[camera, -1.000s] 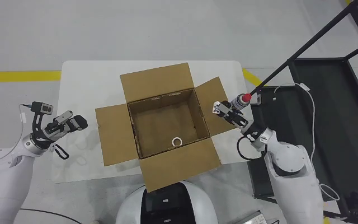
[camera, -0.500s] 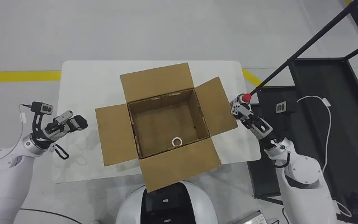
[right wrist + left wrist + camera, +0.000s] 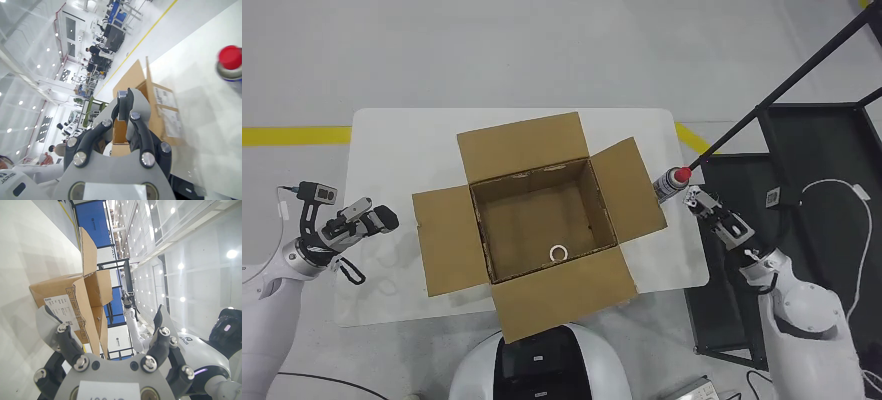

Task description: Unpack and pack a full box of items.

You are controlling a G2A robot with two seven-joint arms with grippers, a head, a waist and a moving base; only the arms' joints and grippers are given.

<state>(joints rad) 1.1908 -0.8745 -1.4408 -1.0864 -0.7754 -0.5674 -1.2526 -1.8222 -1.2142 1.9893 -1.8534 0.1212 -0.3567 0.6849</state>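
Over the table [image 3: 392,150] in the top view, the box [image 3: 522,145] is sitting with all four flaps spread, and a small white ring [image 3: 559,251] is lying on its floor toward 6 o'clock. At 3 o'clock of the box, just past the flap, the can [image 3: 672,184] is standing upright with its red cap up. The right gripper [image 3: 704,204] is hanging just beside the can toward 4 o'clock, apart from it and carrying a small silvery block. At 9 o'clock, by the table's edge, the left gripper [image 3: 380,217] is hovering near the flap

From the left wrist, the left gripper [image 3: 102,313] is showing its fingers spread wide with nothing between them, facing the box [image 3: 62,294] wall

From the right wrist, the right gripper [image 3: 122,102] is showing its fingers closed on a small silvery block, with the can [image 3: 229,64] standing free on the table and the box [image 3: 160,113] beyond

Unpacking is looking like the step in hand: the can is sitting outside the box, and the ring is the one thing showing inside. The next move is probably the right gripper setting its block down on the table beside the box and opening
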